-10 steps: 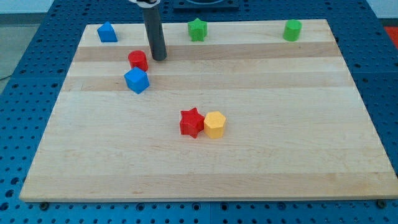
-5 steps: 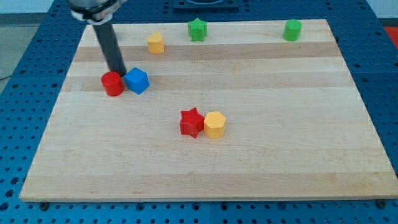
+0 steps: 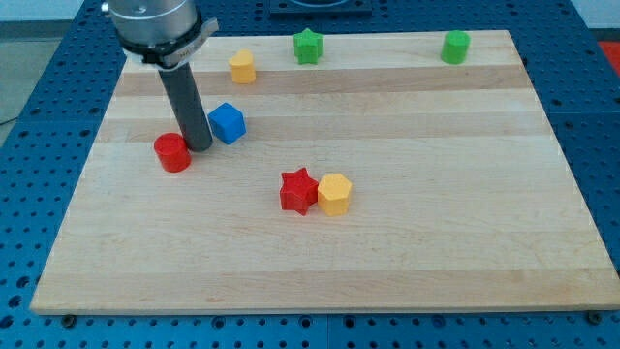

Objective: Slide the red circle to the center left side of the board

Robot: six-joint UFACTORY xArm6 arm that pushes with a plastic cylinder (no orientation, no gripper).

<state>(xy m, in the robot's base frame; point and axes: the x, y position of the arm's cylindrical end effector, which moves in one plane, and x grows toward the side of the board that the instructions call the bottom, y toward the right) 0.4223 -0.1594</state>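
The red circle [image 3: 173, 152] lies on the wooden board [image 3: 407, 242] at the left, a little above mid-height. My tip [image 3: 200, 145] stands just right of it, touching or nearly touching, between it and the blue cube [image 3: 228, 123], which sits just up and right of the tip. The rod rises from the tip toward the view's top left.
A yellow block [image 3: 242, 67] sits near the top, left of centre. A green star [image 3: 308, 46] and a green block [image 3: 455, 46] lie along the top edge. A red star [image 3: 299, 191] and a yellow block [image 3: 334, 194] touch near the centre.
The red circle has slid down and left from beside the rod. My tip moved left, then down between the red circle and the blue cube, which shifted slightly right. A yellow block came into view.
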